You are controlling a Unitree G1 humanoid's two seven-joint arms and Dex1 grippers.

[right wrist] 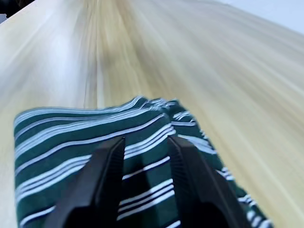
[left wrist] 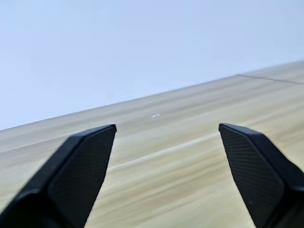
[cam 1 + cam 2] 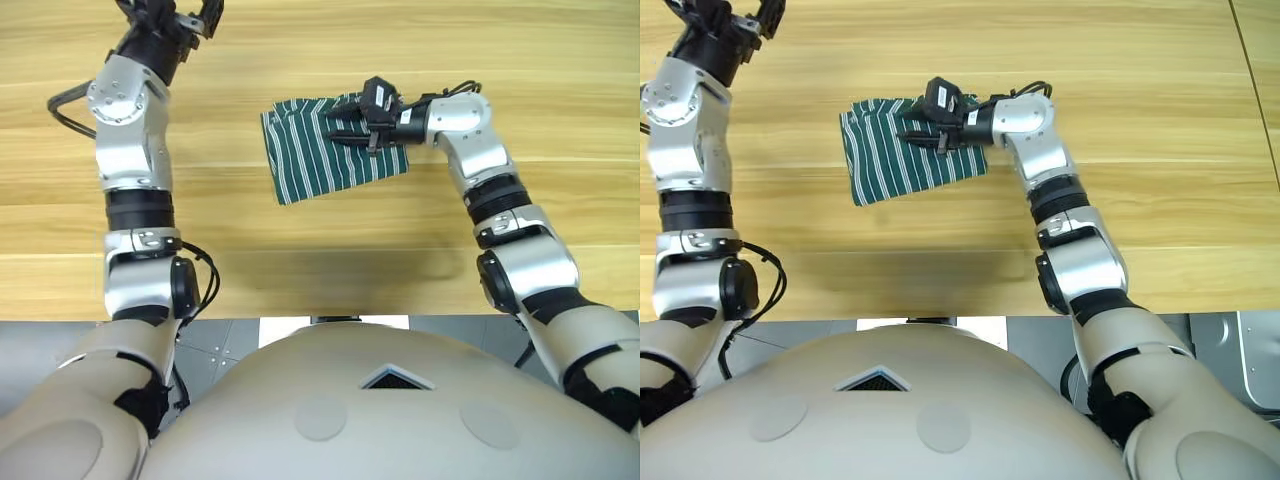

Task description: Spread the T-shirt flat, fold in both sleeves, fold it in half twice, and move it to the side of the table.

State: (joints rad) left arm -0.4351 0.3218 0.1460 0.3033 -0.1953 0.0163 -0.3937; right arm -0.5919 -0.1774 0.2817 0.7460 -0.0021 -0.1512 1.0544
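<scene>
The left pincer (image 3: pixel 190 14) hangs wide apart above the bench (image 3: pixel 300 260) at far left, holding nothing. The T-shirt (image 3: pixel 310 160) lies mid-bench as a small folded packet. Folding looks done, and what is left is moving it aside. The right pincer (image 1: pixel 145 152) moves just above it, narrowly parted, and I cannot tell whether it nips any cloth. The next move calls for a firm hold before sliding.
</scene>
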